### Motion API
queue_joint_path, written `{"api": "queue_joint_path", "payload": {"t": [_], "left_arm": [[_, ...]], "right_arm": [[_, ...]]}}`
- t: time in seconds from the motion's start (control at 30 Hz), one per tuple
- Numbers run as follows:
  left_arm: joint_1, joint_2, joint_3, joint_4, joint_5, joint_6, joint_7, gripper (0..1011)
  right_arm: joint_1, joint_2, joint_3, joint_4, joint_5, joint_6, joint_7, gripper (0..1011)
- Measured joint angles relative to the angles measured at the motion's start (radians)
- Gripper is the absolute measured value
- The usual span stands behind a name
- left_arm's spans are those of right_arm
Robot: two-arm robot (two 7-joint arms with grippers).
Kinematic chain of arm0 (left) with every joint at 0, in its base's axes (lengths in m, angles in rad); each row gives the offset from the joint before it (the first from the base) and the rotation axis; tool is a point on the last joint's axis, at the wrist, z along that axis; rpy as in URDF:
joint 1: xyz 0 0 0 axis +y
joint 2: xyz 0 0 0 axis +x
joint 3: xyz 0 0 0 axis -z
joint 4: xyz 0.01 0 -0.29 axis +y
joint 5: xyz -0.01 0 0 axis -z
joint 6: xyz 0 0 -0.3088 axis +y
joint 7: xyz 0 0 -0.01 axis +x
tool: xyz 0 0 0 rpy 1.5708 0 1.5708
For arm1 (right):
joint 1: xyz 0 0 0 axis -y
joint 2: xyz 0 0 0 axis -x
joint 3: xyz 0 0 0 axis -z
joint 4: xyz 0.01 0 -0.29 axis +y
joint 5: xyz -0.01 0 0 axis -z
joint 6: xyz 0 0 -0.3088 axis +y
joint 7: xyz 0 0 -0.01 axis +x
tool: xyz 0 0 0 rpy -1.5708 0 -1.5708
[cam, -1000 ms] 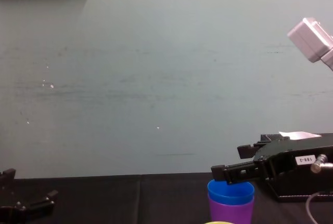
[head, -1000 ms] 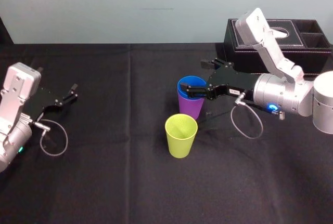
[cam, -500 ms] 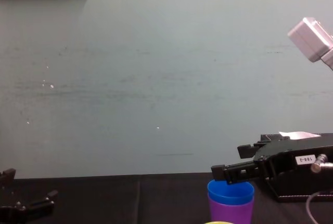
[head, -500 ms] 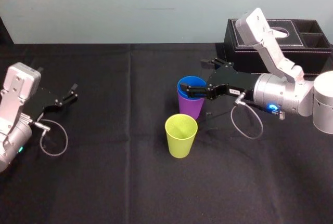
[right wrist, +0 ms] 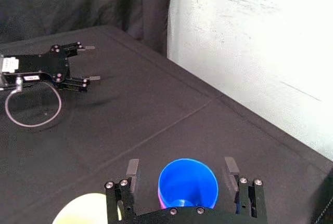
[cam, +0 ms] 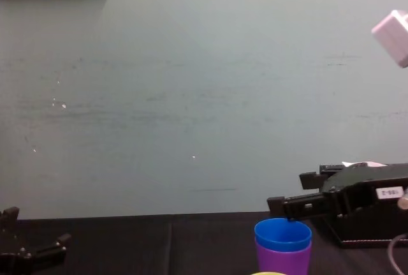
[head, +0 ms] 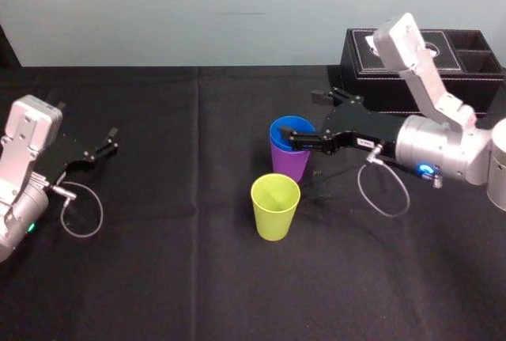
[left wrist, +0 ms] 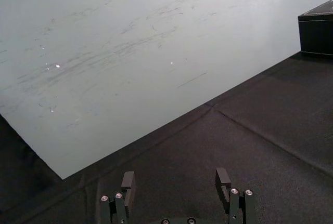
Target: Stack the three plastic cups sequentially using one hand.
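Yellow-green cup [head: 275, 208] stands alone near the middle of the tabletop [head: 182, 278], upright, mouth up. Just beyond it, slightly right: blue cup [head: 289, 130] nested in purple cup [head: 291, 164], also upright. So two of three look stacked and the yellow-green one is left to do.

Key relation: the yellow-green cup lies nearer than and a bit left of the right gripper [head: 301, 119], close by. The right arm is far closer to it than the left.

The right gripper is spread wide, one finger on either side of the blue cup's rim with a gap on each side in the right wrist view. It is probably not touching and grips nothing.

The left gripper [head: 112, 140] is parked at the far left of the tabletop, fingers apart, empty. Black tissue box [head: 466, 64] at the far right.
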Motion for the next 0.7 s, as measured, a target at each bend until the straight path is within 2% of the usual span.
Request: {"api": "queue_joint_path", "payload": {"t": [0.13,0.6,0.7], "left_arm": [[0.000,0.000,0.000,0.000,0.000,0.000,0.000,1011],[0.000,0.000,0.000,0.000,0.000,0.000,0.000,1011],[0.000,0.000,0.000,0.000,0.000,0.000,0.000,1011]], "right_arm": [[-0.046,0.028,0.023,-0.043,0.017,-0.010,-0.006,1003],[-0.283,0.166,0.116,-0.222,0.088,-0.090,-0.010,1003],[-0.312,0.184,0.127,-0.241,0.094,-0.100,-0.010,1003]]}}
